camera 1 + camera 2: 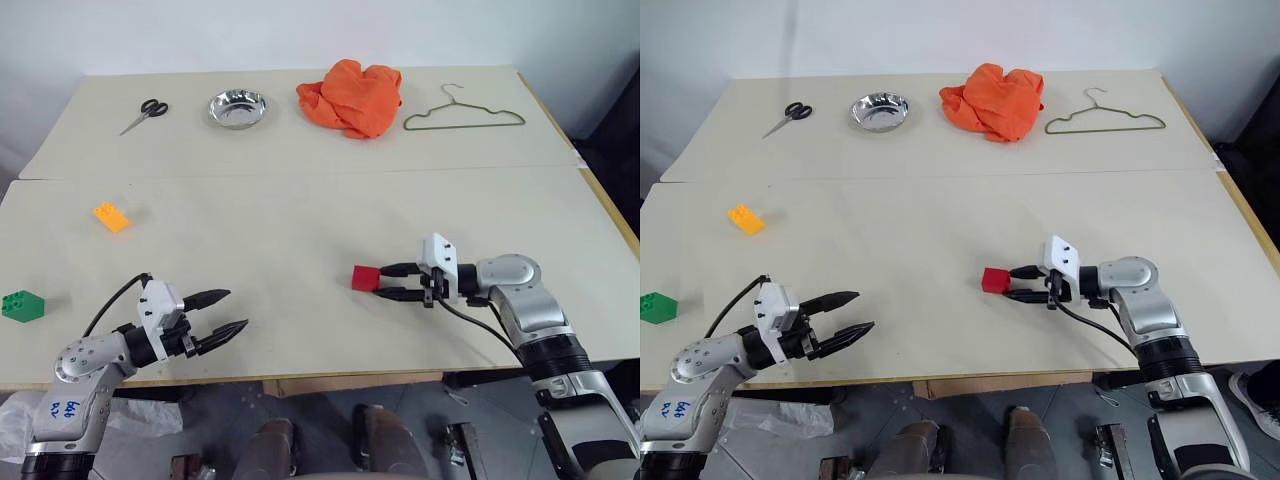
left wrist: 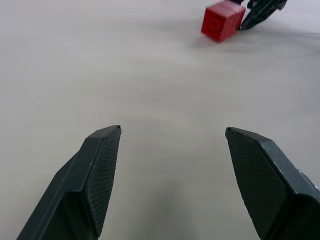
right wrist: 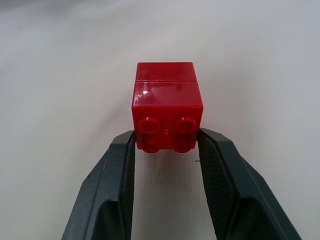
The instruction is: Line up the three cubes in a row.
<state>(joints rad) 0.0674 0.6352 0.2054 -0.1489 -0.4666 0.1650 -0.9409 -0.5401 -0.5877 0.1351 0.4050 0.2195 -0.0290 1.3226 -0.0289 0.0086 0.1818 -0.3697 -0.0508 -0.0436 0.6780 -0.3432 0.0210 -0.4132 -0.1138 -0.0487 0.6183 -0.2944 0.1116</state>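
Three cubes are lying apart: the red cube (image 3: 167, 106), studs facing the right gripper (image 1: 381, 282), is being clamped; the left gripper (image 1: 229, 313) is standing open.

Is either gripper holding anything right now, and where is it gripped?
The right gripper clamps the red cube by its two side faces at the studded end. The left gripper is open, empty.

I see a red cube (image 1: 366, 277), green cube (image 1: 22, 305), orange-yellow cube (image 1: 111, 216), orange cloth (image 1: 350, 96), olive hanger (image 1: 463, 118) and black-handled scissors (image 1: 145, 114).
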